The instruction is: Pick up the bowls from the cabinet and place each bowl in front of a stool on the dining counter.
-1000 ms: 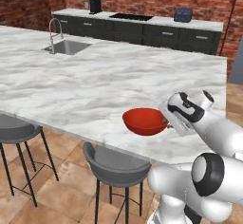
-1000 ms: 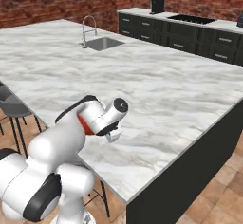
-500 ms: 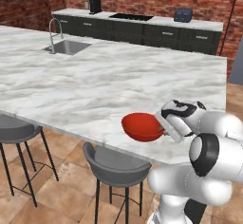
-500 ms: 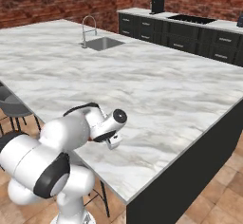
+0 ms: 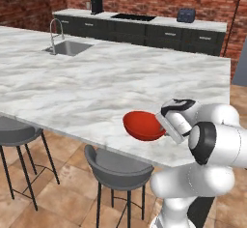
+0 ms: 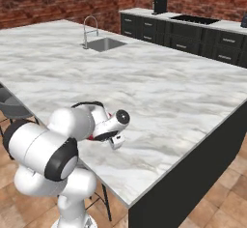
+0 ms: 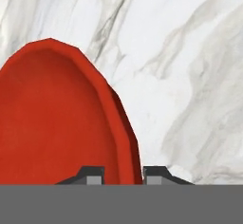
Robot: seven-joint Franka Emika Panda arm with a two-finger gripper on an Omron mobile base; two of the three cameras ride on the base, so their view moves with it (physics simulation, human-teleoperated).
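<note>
The arm has folded in, lowering the red bowl [image 5: 144, 125]. The gripper [image 7: 118, 173] clamps its rim. The worktop [image 7: 190, 52] lies just below, the stool [image 5: 117, 166] nearer the robot.

I've got the glossy red bowl [image 5: 144, 125] upright, low over the near edge of the white marble dining counter [image 5: 96, 82], above a dark stool [image 5: 118, 165].

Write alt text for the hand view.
A glossy red bowl fills the left side, its rim pinched between the hand's two dark fingertips at the bottom. White, grey-veined marble of the dining counter lies behind it.
</note>
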